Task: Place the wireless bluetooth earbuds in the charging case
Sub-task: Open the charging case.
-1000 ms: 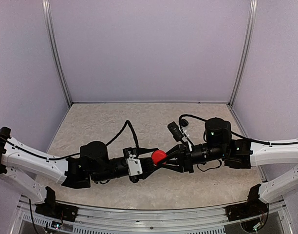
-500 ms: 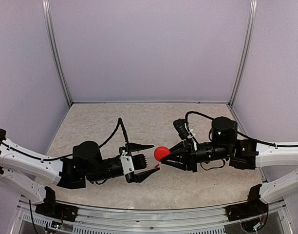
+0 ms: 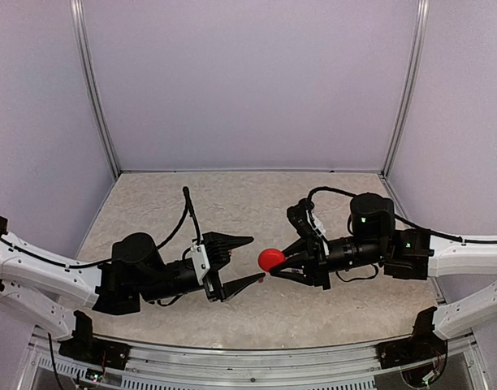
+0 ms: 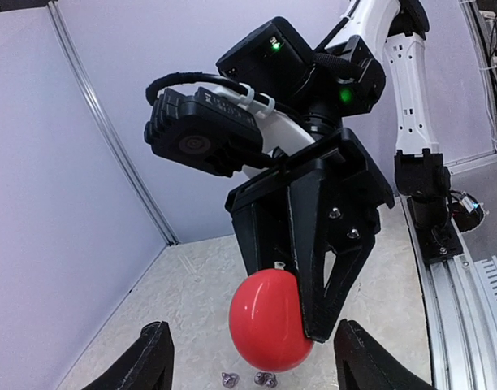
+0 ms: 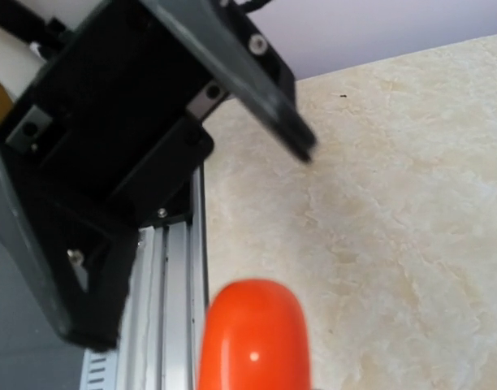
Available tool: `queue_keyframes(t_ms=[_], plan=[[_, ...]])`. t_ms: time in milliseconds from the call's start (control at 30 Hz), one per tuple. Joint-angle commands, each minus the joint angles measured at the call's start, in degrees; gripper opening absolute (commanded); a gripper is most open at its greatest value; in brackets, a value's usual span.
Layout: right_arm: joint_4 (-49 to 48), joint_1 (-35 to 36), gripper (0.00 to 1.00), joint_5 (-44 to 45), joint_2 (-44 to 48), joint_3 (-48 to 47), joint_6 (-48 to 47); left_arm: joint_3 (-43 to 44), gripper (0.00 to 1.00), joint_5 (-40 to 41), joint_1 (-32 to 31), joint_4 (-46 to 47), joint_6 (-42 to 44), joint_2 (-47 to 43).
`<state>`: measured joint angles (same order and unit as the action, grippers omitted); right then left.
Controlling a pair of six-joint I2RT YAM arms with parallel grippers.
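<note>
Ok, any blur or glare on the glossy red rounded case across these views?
Top external: even light, glossy red rounded case sharp. Left wrist: crisp, a soft sheen on its left side. Right wrist: it sits too close, blurred and orange-tinted with one highlight dot; the beige mottled tabletop behind is sharper.

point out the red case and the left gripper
red case (image 3: 270, 259), top external view, centre of its rounded shell
left gripper (image 3: 257, 257), top external view, gap midway between its open jaws' tips
</note>
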<state>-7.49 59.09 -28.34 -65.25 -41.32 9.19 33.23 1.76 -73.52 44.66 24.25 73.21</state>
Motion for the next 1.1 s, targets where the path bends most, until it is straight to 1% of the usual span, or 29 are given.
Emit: queue_keyframes(t_ms=[0,200,467,1067], plan=[[1.41,0.08,0.06,-1.25,-0.37,-2.13,-2.33,2.38,0.67,1.37,0.32,2.25,-0.97,2.32],[1.76,0.39,0.05,-2.27,-0.75,-2.19,-2.6,3.58,0.65,4.67,0.42,2.88,-0.78,4.62],[2.25,0.68,0.03,-2.91,-0.84,-1.93,-3.07,3.76,0.62,6.72,1.27,2.77,-1.14,4.5],[2.56,0.85,0.02,-3.98,-1.16,-1.75,-3.42,3.07,0.62,8.47,2.87,1.87,-0.53,1.95]])
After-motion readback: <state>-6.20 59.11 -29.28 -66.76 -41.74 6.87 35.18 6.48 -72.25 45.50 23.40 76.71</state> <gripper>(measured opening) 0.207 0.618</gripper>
